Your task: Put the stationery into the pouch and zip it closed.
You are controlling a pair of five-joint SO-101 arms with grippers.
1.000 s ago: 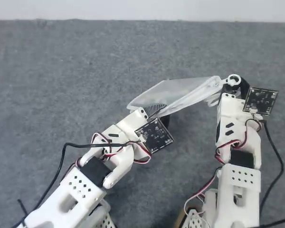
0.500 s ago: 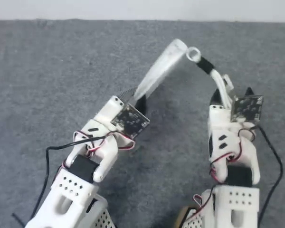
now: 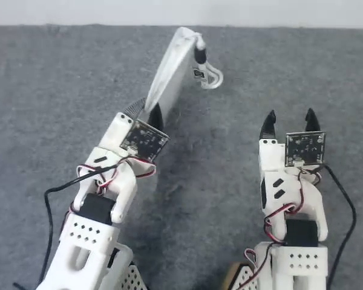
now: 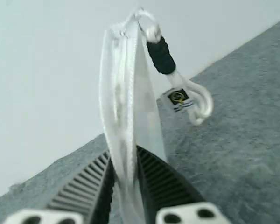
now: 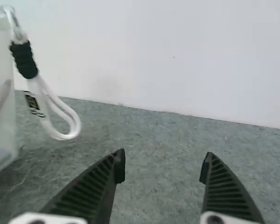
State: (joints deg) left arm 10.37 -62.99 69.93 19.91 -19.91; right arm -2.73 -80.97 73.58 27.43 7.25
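A clear plastic pouch (image 3: 172, 69) hangs in the air above the grey carpet, held edge-on at its lower end by my left gripper (image 3: 146, 112), whose fingers are shut on it. In the left wrist view the pouch (image 4: 128, 116) rises between the two ribbed fingers. A white loop strap with a black wrap (image 3: 206, 69) dangles from the pouch's top corner; it appears as the strap (image 4: 182, 88) and strap (image 5: 46, 105) in the wrist views. My right gripper (image 3: 288, 122) stands open to the right of the pouch, apart from it, holding nothing.
Grey carpet (image 3: 60, 90) covers the table, with a pale wall (image 3: 181, 11) along the far edge. Both arm bases stand at the near edge.
The right gripper let go of the strap's end, opened and drew back toward its base. The left arm swung the pouch up and to the left, so it now stands steeply.
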